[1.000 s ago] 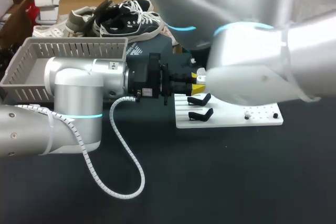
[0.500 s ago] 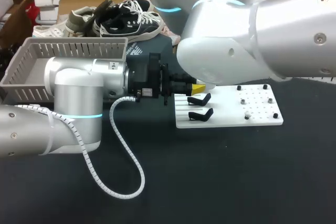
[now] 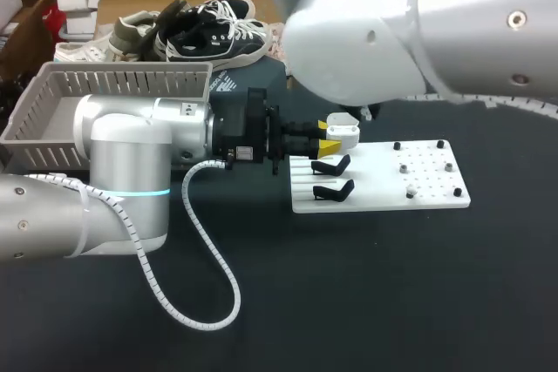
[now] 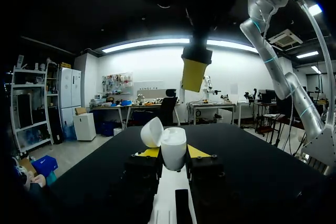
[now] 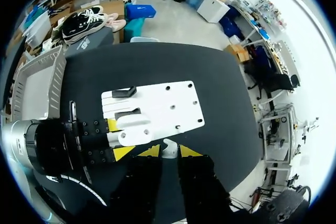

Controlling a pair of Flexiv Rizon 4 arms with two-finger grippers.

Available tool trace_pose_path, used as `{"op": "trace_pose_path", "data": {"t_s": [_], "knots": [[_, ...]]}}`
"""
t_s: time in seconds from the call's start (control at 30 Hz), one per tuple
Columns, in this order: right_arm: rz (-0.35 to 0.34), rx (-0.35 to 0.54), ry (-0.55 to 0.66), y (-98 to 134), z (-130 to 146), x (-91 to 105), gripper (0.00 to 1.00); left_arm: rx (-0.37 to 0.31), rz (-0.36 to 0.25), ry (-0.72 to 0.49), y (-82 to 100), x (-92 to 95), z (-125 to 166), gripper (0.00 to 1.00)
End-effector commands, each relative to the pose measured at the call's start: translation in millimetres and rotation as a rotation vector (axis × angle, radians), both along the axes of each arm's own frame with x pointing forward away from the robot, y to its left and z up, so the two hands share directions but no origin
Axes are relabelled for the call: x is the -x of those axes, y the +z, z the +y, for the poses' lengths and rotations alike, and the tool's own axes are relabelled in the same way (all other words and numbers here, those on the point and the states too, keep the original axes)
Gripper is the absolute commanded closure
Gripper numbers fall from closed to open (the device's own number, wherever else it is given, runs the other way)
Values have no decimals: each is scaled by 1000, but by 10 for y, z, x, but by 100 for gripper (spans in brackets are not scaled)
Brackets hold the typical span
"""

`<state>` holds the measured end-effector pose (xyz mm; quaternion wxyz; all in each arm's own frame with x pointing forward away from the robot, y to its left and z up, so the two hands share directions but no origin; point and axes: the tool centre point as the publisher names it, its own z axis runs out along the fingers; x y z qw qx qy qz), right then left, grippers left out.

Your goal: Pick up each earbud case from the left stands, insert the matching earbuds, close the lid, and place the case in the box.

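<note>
Black table point(image 3: 349, 302) is carrying the whole set-up, with both arms working over its middle. Right arm point(image 3: 418, 32) is coming in from the right and hanging high above the left jaws. Left arm point(image 3: 131, 154) is lying level from the left, pointing its fingers across the table. A grey slatted box point(image 3: 52, 93) is standing well behind the left jaws, alongside that arm's far side. A white board point(image 3: 427, 198) is lying directly under and ahead of the left jaws, bearing small pegs point(image 3: 410, 190) on the part farthest ahead of them. The left gripper point(image 4: 173, 153) is clamping the white earbud case point(image 4: 174, 150) from two sides, its yellow tips pressing on the case's flanks; the case is standing upright between the jaws, lifted off the board. Its lid point(image 4: 152, 132) is standing open, tilting off to one side of the jaws. Two black stands point(image 3: 331, 165) are sitting on the board just beside and below the left jaws, both showing nothing on them. The right gripper point(image 5: 165, 151) is hovering above the held case, its jaws nearly together and pinching a small white earbud point(image 5: 169, 148) between the yellow tips, apart from the case's open mouth.
</note>
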<state>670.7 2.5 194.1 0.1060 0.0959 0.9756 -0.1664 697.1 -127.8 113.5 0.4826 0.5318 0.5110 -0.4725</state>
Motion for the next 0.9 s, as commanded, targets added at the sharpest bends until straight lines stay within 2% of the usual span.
{"op": "trace_pose_path", "data": {"t_s": [0.03, 0.2, 0.9], "knots": [[30, -8, -17, 11, 112, -32, 100, 1, -1, 3, -3, 7, -4, 100], [41, -37, -34, -22, 105, 34, 100, 1, -1, 3, -3, 7, -4, 100], [51, -55, -36, -80, 189, -20, 100, 1, -1, 3, -3, 7, -4, 100]]}}
